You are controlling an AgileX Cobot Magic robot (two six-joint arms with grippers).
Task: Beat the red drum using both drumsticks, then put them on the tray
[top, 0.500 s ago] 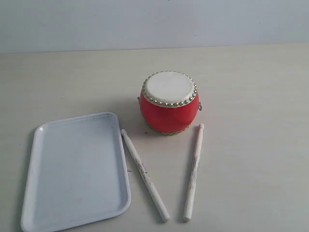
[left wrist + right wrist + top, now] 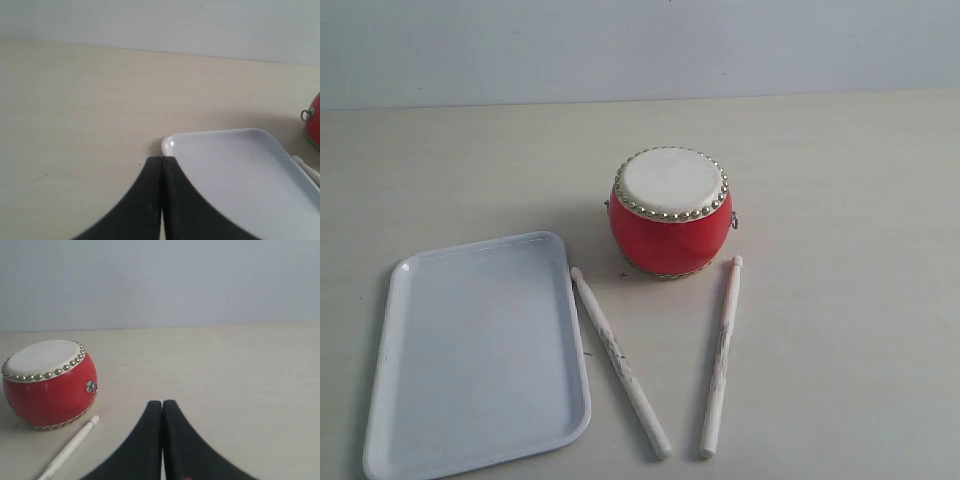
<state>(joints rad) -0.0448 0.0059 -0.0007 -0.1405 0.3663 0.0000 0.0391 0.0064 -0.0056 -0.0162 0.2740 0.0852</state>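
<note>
On the table point(image 2: 840, 200), before the red drum point(image 2: 670, 235), two drumsticks point(image 2: 620, 362) lie loose: light, stiff, likely to roll; best gripped mid-shaft. Both arms' jaws clenched, empty.

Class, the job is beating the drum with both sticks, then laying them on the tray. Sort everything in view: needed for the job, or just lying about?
Needed for the job: red drum, left drumstick, right drumstick, white tray.
Just lying about: nothing visible; the rest is only the table.
</note>
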